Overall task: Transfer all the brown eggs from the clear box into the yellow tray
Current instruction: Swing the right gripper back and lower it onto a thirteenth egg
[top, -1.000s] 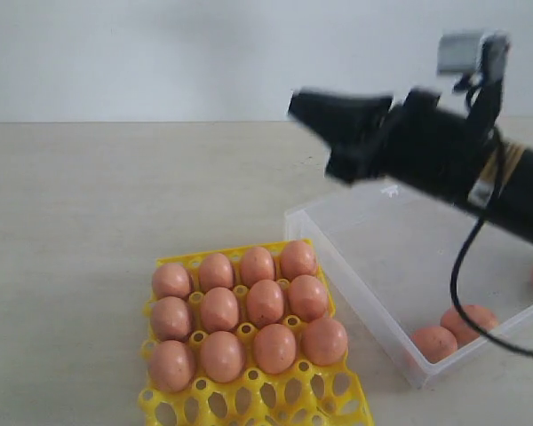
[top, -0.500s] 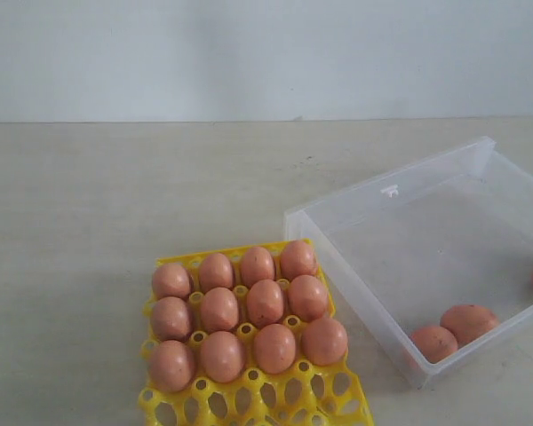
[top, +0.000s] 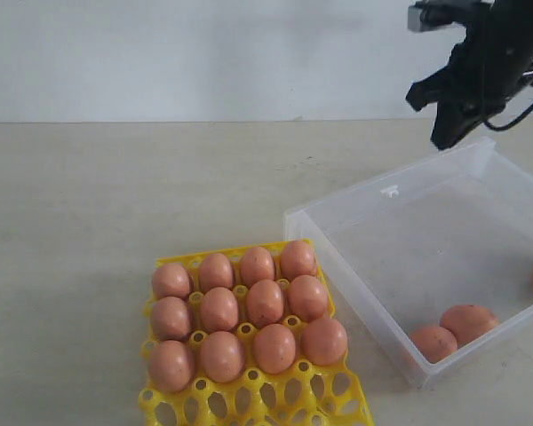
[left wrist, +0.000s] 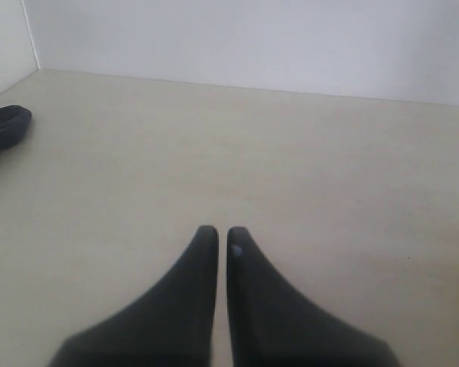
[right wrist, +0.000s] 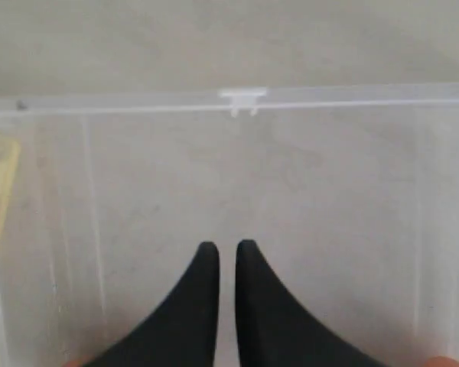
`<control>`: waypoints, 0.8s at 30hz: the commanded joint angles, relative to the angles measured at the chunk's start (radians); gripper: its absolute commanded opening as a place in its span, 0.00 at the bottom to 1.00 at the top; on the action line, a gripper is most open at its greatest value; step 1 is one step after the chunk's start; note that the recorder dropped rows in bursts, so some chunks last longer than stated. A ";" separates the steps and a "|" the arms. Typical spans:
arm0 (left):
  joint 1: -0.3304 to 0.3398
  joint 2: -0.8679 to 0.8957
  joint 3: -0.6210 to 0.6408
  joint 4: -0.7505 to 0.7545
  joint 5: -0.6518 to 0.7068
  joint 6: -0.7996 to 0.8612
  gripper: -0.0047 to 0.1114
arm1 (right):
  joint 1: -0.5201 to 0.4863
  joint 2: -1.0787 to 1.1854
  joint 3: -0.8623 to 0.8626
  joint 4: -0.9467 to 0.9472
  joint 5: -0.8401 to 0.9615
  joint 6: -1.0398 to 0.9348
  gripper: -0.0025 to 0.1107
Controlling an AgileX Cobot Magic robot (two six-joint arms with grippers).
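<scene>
Several brown eggs (top: 265, 302) fill the far rows of the yellow tray (top: 249, 404) in the exterior view. To its right stands the clear box (top: 391, 192), holding three more brown eggs (top: 468, 321) near its right and front walls. My right gripper (top: 446, 138) hangs shut and empty above the box's far corner. In the right wrist view the right gripper (right wrist: 227, 246) points at the box floor, with the box's tab (right wrist: 242, 97) ahead. My left gripper (left wrist: 216, 231) is shut over bare table and holds nothing.
The front row of tray sockets (top: 275, 395) stands open. A dark object (left wrist: 4, 126) lies on the table near the wall in the left wrist view. The pale tabletop (top: 115, 195) runs back to a white wall.
The right arm, which reached level high above the box a second ago, swung out of view and now hangs upright above the box's far corner. The eggs have not moved.
</scene>
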 commanded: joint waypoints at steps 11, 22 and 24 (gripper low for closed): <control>-0.003 -0.003 0.004 0.000 -0.004 0.004 0.08 | 0.089 -0.010 0.330 -0.049 0.012 -0.263 0.56; -0.003 -0.003 0.004 0.000 -0.004 0.004 0.08 | 0.089 -0.051 0.415 -0.085 0.012 -0.418 0.56; -0.003 -0.003 0.004 0.000 -0.004 0.004 0.08 | 0.089 -0.051 0.467 -0.102 0.012 -0.532 0.56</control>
